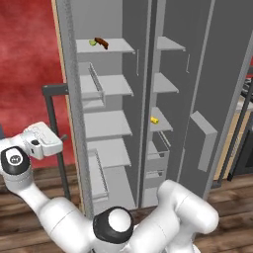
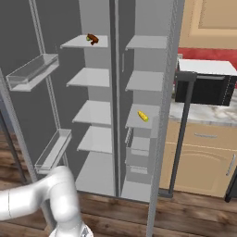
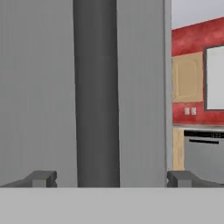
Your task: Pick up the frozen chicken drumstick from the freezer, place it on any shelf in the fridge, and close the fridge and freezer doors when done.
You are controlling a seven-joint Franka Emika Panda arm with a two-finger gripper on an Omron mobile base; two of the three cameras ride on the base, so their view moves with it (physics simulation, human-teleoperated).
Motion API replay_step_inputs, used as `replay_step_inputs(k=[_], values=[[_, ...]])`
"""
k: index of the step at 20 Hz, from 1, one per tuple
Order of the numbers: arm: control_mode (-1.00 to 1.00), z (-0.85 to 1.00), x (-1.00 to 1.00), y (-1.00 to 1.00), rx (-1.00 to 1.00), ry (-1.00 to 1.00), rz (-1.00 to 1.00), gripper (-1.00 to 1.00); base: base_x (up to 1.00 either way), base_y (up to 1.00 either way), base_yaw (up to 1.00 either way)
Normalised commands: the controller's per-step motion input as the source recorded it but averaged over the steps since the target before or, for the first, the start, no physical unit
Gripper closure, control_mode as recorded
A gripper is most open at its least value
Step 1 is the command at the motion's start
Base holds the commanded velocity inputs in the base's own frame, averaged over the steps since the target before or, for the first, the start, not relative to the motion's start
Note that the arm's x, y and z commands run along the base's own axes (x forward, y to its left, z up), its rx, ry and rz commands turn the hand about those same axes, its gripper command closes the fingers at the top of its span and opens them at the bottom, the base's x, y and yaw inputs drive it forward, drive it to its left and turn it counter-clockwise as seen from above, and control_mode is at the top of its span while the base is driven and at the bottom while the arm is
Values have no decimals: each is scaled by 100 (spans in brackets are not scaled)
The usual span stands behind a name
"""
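Drumstick [image 1: 102, 43] isn't the near item. Nearest is the gripper [image 3: 111, 178], jaws spread wide and holding nothing, squared up to a dark vertical door handle [image 3: 96, 92] that sits between the fingertips, likely staged to work that door. Both doors stand open. Further in, a yellow lump [image 1: 154, 119] rests on a short narrow shelf. Farthest and highest, the drumstick lies on the top broad shelf [image 1: 116, 47] next to a small green fruit [image 1: 92, 42], so the transfer looks already made; door closing is what's left.
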Motion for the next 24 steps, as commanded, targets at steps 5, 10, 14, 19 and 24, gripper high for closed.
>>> replay_step_inputs(k=[5,10,14,19,24], values=[[-100,16,-6,-84,-3,-18,-5,-100,0,0,0],[-100,35,0,-86,0,-12,-6,-100,0,0,0],[-100,27,0,-82,0,-7,-1,-100,0,0,0],[-100,15,3,-66,0,-3,0,-100,0,0,0],[-100,12,10,-68,0,-4,0,-100,0,0,0]])
